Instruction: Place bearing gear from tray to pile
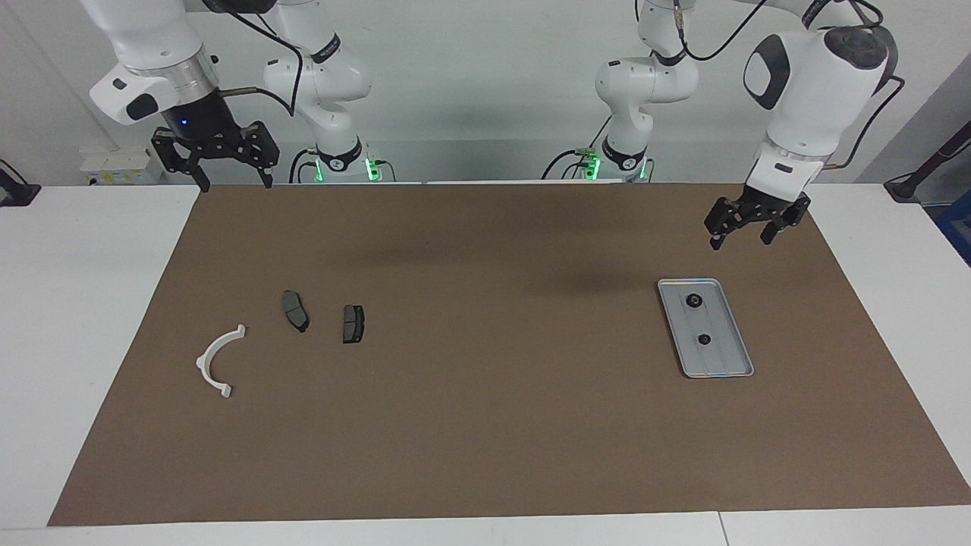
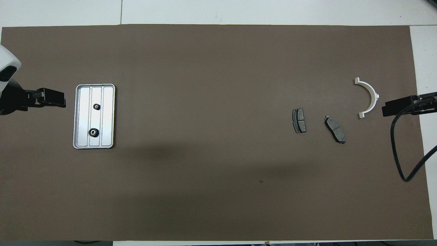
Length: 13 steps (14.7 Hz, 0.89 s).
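The silver tray [image 1: 718, 361] lies on the brown mat toward the left arm's end and also shows in the overhead view [image 2: 106, 116]. Two small black bearing gears sit in it, one nearer the robots [image 1: 692, 301] [image 2: 93, 132] and one farther [image 1: 704, 339] [image 2: 97, 107]. The pile lies toward the right arm's end: a white half-ring bracket [image 1: 205, 356] [image 2: 374, 94] and two dark brake pads [image 1: 295, 311] [image 1: 353, 324] [image 2: 335, 129] [image 2: 299, 120]. My left gripper [image 1: 742, 238] [image 2: 63, 101] is open and empty, raised over the mat beside the tray. My right gripper [image 1: 234, 183] [image 2: 383, 111] is open and empty, raised high beside the bracket.
The brown mat [image 1: 485, 425] covers most of the white table [image 1: 68, 303]. A black cable [image 2: 396, 153] hangs from the right arm over the mat's edge. A wide bare stretch of mat separates the tray and the pile.
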Each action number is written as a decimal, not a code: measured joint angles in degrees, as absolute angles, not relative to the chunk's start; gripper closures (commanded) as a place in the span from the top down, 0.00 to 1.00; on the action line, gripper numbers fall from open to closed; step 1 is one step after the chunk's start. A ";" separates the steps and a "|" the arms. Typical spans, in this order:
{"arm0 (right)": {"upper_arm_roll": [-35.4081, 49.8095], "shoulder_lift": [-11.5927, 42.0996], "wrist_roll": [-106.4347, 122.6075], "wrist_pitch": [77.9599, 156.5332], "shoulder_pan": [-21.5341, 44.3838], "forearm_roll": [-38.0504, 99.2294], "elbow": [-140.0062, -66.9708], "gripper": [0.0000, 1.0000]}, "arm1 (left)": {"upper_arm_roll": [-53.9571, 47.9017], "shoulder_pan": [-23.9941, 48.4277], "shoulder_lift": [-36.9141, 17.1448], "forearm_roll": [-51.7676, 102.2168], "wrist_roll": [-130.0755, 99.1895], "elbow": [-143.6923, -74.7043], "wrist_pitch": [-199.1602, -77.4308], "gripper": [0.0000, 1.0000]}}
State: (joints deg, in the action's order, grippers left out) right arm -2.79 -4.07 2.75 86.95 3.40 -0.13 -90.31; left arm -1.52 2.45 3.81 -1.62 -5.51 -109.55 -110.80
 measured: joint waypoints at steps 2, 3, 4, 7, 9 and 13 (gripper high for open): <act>-2.79 -4.07 2.75 86.95 3.41 -0.13 -90.31 1.00 | -1.48 2.43 3.53 -1.62 -5.52 -113.00 -114.18 0.88; -2.79 -4.07 2.75 86.95 3.41 -0.13 -90.31 1.00 | -1.45 2.38 3.07 -1.63 -5.50 -114.44 -115.98 0.86; -2.79 -4.07 2.75 86.95 3.41 -0.13 -90.31 1.00 | -1.44 2.13 2.45 -1.68 -5.15 -115.93 -118.02 0.81; -2.79 -4.07 2.75 86.95 3.41 -0.13 -90.31 1.00 | -1.30 -0.29 0.76 -1.69 -2.19 -121.47 -123.89 0.80; -2.79 -4.07 2.75 86.95 3.41 -0.13 -90.31 1.00 | -1.26 -0.84 0.56 -1.69 -1.67 -125.41 -127.64 0.80; -2.79 -4.07 2.75 86.95 3.41 -0.13 -90.32 1.00 | -1.30 -0.93 -1.55 -1.69 -1.68 -129.48 -132.57 0.71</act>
